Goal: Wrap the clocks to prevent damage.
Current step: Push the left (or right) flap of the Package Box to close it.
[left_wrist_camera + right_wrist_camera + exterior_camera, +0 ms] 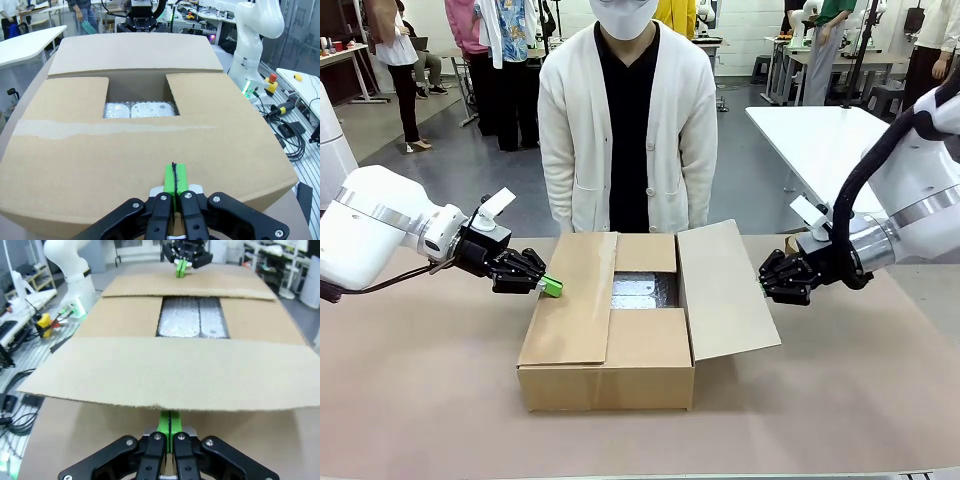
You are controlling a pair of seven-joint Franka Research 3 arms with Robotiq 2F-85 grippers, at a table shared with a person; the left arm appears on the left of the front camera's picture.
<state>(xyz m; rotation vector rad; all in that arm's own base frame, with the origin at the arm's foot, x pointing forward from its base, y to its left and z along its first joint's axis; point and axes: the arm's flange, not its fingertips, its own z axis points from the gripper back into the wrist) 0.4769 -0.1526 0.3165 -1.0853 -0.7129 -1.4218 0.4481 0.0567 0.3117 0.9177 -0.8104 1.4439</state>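
Brown covering lies over the long table, and a person in a white cardigan stands at its far side, directly behind the cardboard box. The box sits mid-table between the two arms. Its left flap is folded flat over the top. Its right flap slopes outward, its free edge hanging past the box wall. The two short flaps are folded in, leaving a rectangular gap in the middle.

Through that gap show the clocks, already in silvery bubble wrap, low inside the box. In the left wrist view they lie side by side as two packets. They are well apart from both grippers, with a flap between each gripper and them.

The left gripper has its green pads pressed together with nothing between them. Its tip is at the outer edge of the left flap, on or just above the cardboard.

The right gripper is also pressed together and holds nothing. In the right wrist view its tip sits just under the free edge of the right flap. Whether it touches the flap I cannot tell.
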